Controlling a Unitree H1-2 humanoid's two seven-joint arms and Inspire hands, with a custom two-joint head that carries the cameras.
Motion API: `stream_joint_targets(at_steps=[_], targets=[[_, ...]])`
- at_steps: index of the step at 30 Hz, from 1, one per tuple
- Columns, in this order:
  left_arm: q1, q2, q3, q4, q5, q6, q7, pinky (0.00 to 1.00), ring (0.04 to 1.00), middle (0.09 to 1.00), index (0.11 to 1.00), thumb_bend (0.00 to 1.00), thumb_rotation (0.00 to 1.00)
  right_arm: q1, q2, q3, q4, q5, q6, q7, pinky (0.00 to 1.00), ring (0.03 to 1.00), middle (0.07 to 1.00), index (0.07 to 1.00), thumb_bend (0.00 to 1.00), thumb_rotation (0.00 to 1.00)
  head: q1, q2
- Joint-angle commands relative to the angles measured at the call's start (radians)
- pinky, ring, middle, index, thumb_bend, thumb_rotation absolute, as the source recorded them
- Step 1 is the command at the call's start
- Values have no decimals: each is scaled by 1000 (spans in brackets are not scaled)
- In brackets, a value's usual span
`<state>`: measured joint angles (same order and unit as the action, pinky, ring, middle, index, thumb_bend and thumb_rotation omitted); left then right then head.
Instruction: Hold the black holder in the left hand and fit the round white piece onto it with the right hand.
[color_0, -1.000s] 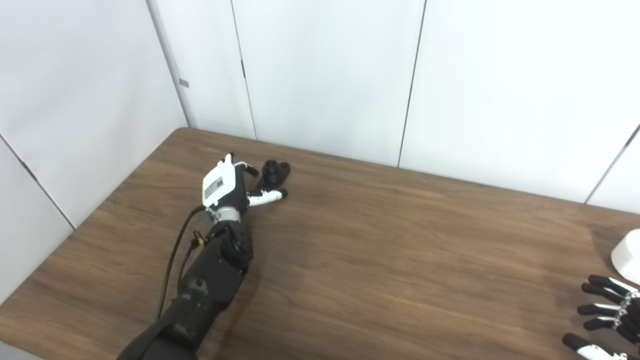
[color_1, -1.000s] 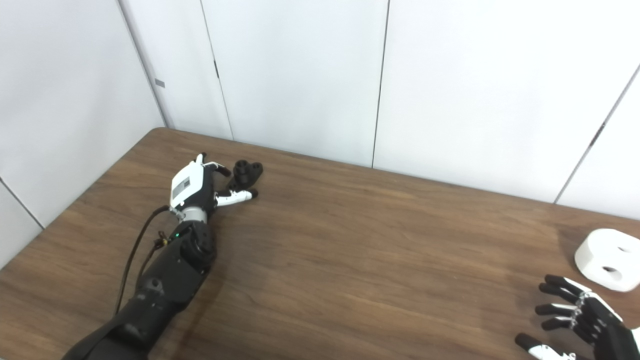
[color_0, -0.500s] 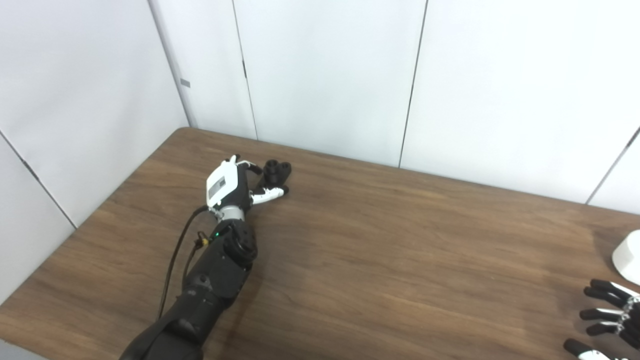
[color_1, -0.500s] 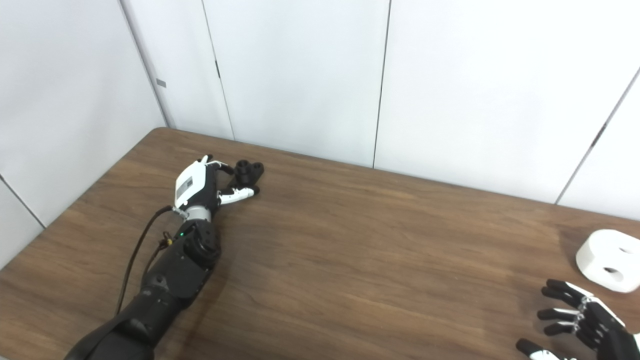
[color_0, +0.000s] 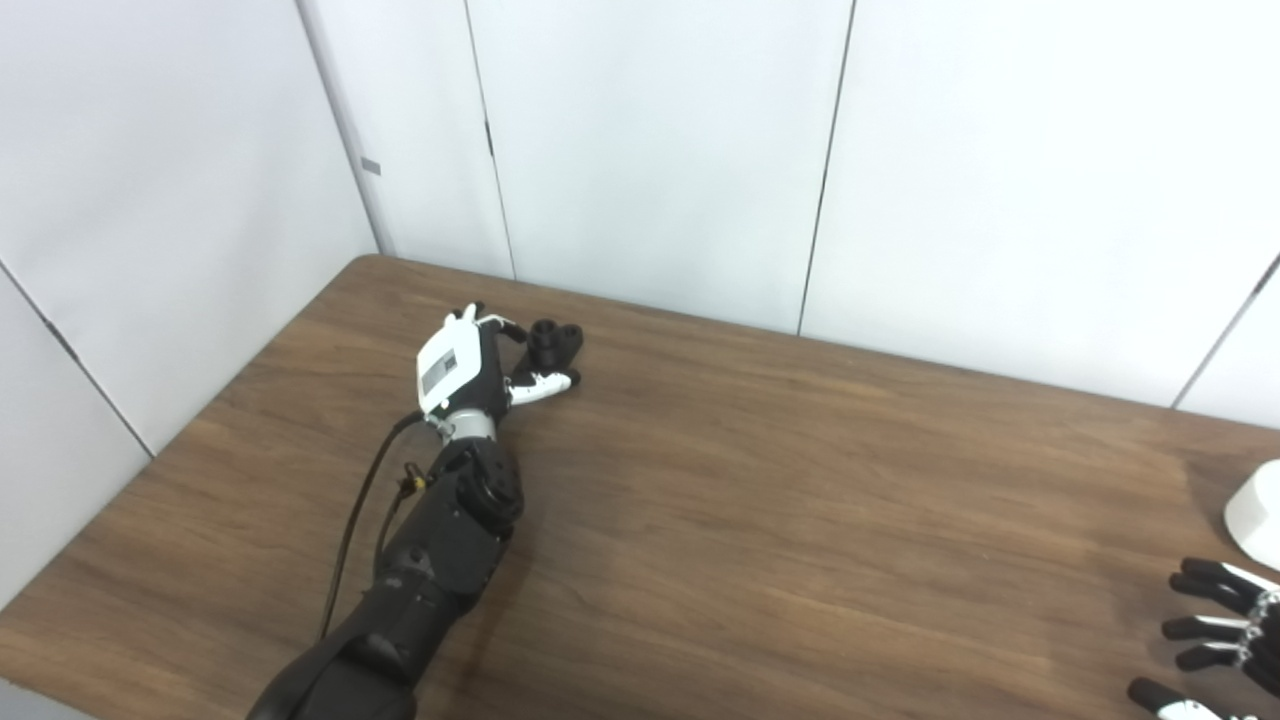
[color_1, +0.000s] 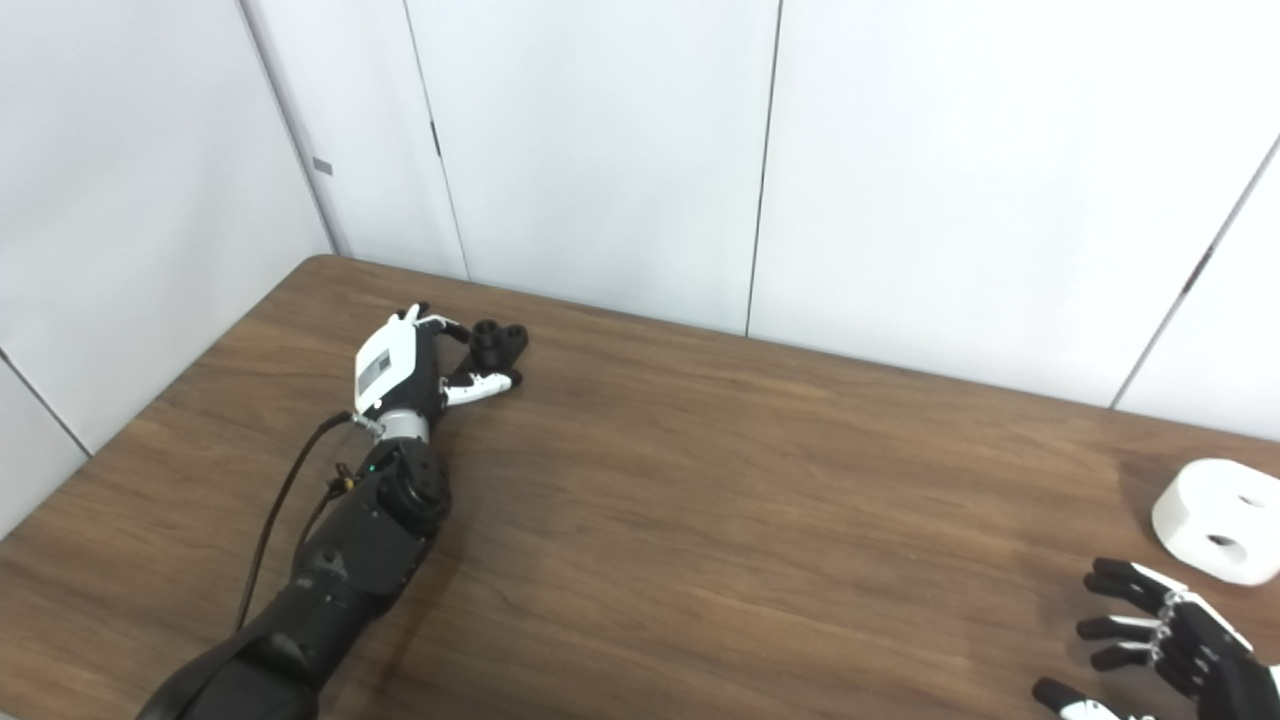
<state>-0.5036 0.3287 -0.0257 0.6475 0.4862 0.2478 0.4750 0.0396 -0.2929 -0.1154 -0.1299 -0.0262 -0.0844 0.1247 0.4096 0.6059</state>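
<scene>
- Your left hand (color_0: 470, 365) is at the black holder (color_0: 553, 343) near the far left of the desk (color_0: 760, 520). Its fingers curl round the holder but the holder sits on the wood, and you cannot tell whether the grip has closed.
- Lift too soon and the small holder may slip out sideways or tip, since only fingertips seem to reach it.
- Your right hand (color_1: 1160, 640) hovers with fingers spread, holding nothing, just in front of the round white piece (color_1: 1220, 520) at the far right.
- The two parts lie well apart; bringing them together with the holes misaligned would jam the fit.
</scene>
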Motion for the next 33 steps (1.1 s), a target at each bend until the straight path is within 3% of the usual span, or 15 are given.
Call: stream_joint_targets(at_steps=[1,10,16,17,20,25,33], targets=[[-20,-14,1,15,-18,-4,-3,922,1000,957,649,867,247,-14,-15,-13,-40,12,-12,-4,478,589,726,725,698,107,-1,6],[-19,-24,9,32,-22,-23,22,946,1000,954,632,842,219,-11,-17,-15,-48,12,-8,-3,468,584,726,723,698,120,-1,11],[-15,-25,12,36,-27,-31,37,974,1000,930,570,809,148,-11,-15,-15,-56,16,2,-2,456,572,719,722,701,112,0,16],[-15,-25,12,36,-26,-31,38,983,1000,926,521,641,101,-12,-15,-15,-57,13,2,-3,453,571,720,722,699,112,-2,18],[-17,-22,2,48,-16,-29,47,948,984,910,489,537,67,-14,-15,-13,-59,4,7,-6,457,575,726,722,698,117,-11,19],[-26,-16,-16,99,-3,-39,70,874,953,878,484,525,58,-19,-9,-14,-64,3,15,-10,474,586,719,718,710,137,-11,18],[-16,-15,-22,88,0,-37,71,921,941,863,484,525,57,-21,-6,-14,-69,7,17,-10,465,569,709,713,713,122,-12,18]])
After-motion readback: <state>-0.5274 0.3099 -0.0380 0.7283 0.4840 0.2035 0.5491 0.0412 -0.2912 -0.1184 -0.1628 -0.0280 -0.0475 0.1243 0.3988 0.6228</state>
